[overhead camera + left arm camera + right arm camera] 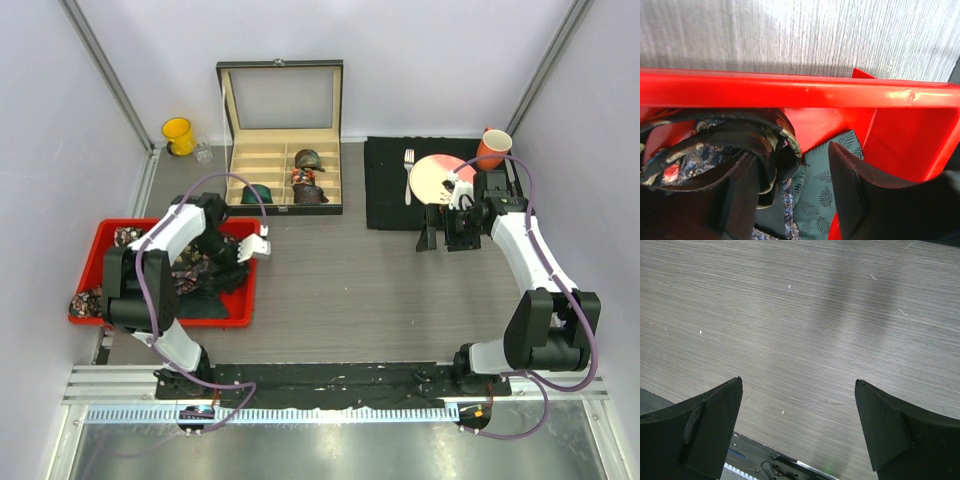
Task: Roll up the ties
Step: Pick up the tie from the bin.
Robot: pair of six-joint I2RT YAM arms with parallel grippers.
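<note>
Red plastic tray (790, 92) keeps your dark patterned fabric ties (765, 132) together; your left pincer (792, 152) reaches among them, half apart, and I cannot tell if it grips. Right pincer (797, 381) waits empty, wide open.

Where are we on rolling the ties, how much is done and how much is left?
Done: about four coils sit in the box. In hand: the left tool is down in the red tray at a dark patterned tie; a firm grip isn't clear. The right tool hangs open over the table. Left: a tangled pile of unrolled ties lies in the tray.
</note>
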